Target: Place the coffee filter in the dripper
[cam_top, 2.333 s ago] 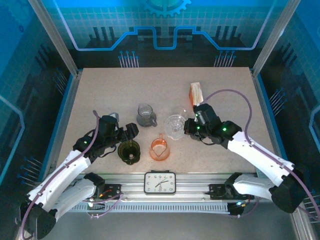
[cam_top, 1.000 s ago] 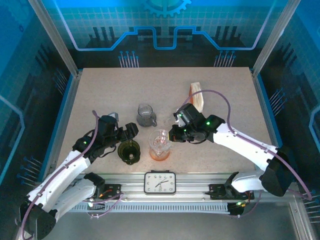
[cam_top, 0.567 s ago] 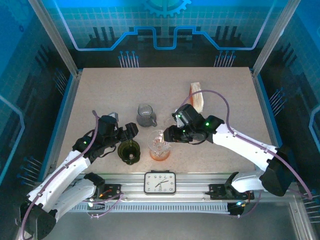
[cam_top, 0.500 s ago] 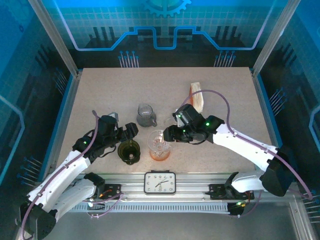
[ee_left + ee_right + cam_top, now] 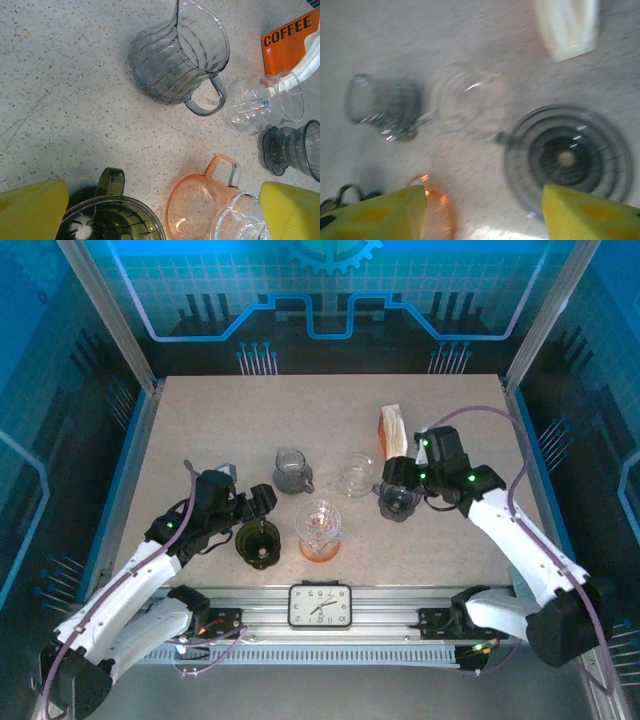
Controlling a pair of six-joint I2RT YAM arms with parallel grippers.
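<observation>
Right wrist view, blurred: found right gripper [image 5: 482,200] spread wide, nothing between its yellow fingers [image 5: 375,212]. Recorded dark grey dripper [image 5: 567,157] directly below, mouth up, nearer the finger at picture right, contact not discernible. Noted clear glass vessel [image 5: 465,97] just beyond the dripper, grey pitcher [image 5: 382,107] past that, and the rim of an orange cup [image 5: 435,210] beside the other finger. Located the coffee filter pack [image 5: 567,25] at the top edge, white paper showing, apart from the dripper. Confirmed from the top external view: right gripper [image 5: 398,490] poised over dark grey dripper [image 5: 398,504], coffee filter pack [image 5: 393,427] lying on the table [image 5: 200,420] just behind them, filters not yet in a dripper. Found left gripper [image 5: 162,200] likewise open and empty in the left wrist view, olive cup [image 5: 112,220] beside one finger, orange cup [image 5: 200,210] with a clear glass piece [image 5: 240,225] seated on it beside the other. Logged grey pitcher [image 5: 175,55] farther out, then clear glass vessel [image 5: 262,102], dark grey dripper [image 5: 295,150] and the pack's orange "COFFEE" face [image 5: 292,42]. Observed a clock [image 5: 320,605] at the near rail.
</observation>
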